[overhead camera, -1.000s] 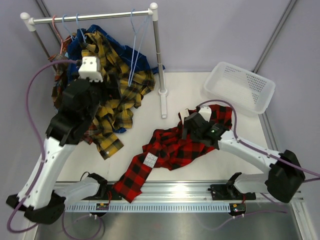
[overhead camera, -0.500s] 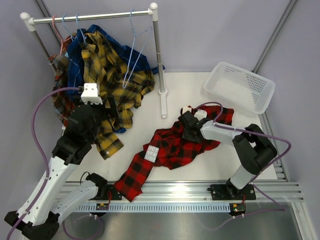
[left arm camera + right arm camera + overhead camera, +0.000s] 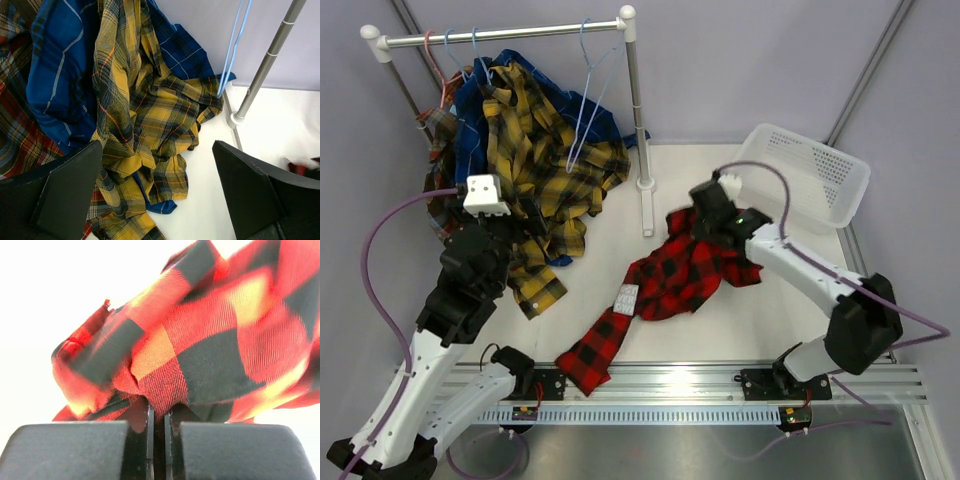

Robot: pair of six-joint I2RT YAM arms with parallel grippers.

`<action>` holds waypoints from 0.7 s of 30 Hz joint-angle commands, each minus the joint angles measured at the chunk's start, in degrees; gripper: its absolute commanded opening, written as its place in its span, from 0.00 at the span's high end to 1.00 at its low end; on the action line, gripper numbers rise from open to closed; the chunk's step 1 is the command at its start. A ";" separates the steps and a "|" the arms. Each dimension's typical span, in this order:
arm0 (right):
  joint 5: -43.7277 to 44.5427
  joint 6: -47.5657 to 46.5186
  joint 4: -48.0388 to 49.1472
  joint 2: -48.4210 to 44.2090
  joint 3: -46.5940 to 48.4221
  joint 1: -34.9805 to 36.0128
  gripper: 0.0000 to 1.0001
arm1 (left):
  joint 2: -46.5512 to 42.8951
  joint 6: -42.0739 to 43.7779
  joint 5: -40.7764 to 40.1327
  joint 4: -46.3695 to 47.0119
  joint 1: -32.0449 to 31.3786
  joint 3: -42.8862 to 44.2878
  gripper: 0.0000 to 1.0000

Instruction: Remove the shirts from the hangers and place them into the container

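The red-and-black checked flannel shirt (image 3: 685, 280) sprawls on the white surface (image 3: 620, 240), its upper end near the white perforated plastic basket (image 3: 817, 148). The right end effector (image 3: 158, 415) has a fold of it pinched between fully closed jaws. The left end effector (image 3: 157, 165) gapes wide, holding nothing, facing the hanging yellow-and-black plaid shirt (image 3: 145, 110).

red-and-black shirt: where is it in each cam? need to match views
Top external: red-and-black shirt lies centre-right on the table, trailing toward the near-left.
Left wrist: only a red sliver at the right edge, likely this shirt.
Right wrist: fills the frame, pinched in the shut right claw.
Shared landmark: rail upright, in the top and left wrist views; not in the right wrist view.
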 commanded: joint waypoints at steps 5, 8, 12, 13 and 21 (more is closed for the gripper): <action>1.80 -14.72 -6.44 -5.53 34.63 -13.05 1.00 | 0.02 0.49 -3.02 4.50 0.37 -0.53 0.01; 1.88 -19.12 -9.69 -0.36 51.06 -15.78 1.00 | 0.19 0.76 -3.72 4.85 0.46 -0.70 0.01; 3.81 -22.83 -11.38 7.57 74.94 -19.73 1.00 | 0.54 0.84 -3.55 4.94 0.55 -0.79 0.01; 3.38 -23.27 -10.94 8.89 77.97 -20.88 1.00 | 0.63 0.84 -3.55 4.94 0.63 -0.88 0.01; 0.13 -25.38 9.17 13.12 82.59 -30.55 1.00 | 1.69 0.67 -3.02 4.94 0.64 -0.97 0.01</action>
